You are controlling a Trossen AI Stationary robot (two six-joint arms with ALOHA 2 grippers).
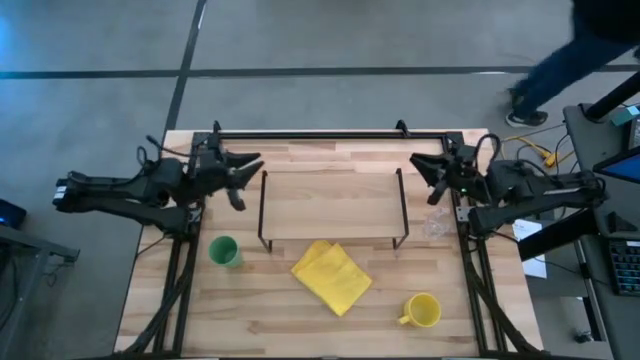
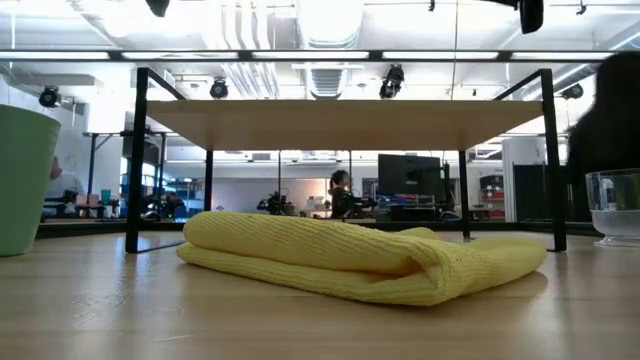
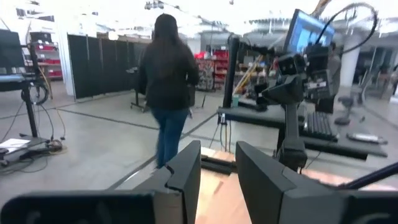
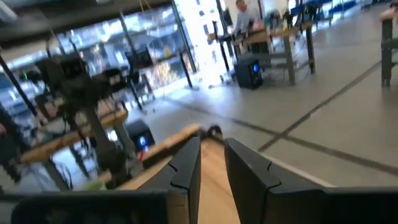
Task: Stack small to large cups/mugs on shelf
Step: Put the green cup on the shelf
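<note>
At shelf's left end: left gripper (image 1: 243, 170) raised above the table, fingers narrowly parted, nothing held.
At shelf's right end: right gripper (image 1: 422, 168), narrow gap, nothing held.
Shelf (image 1: 330, 205): between grippers.
Glass cup (image 1: 436, 224): near right gripper.
Green cup (image 1: 223, 251): front of left gripper.
Yellow mug (image 1: 422, 311): front right, well apart.

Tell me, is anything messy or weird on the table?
Only the yellow cloth: it lies folded but askew in front of the shelf. The green cup, yellow mug and clear glass cup all stand upright; nothing is spilled.
</note>
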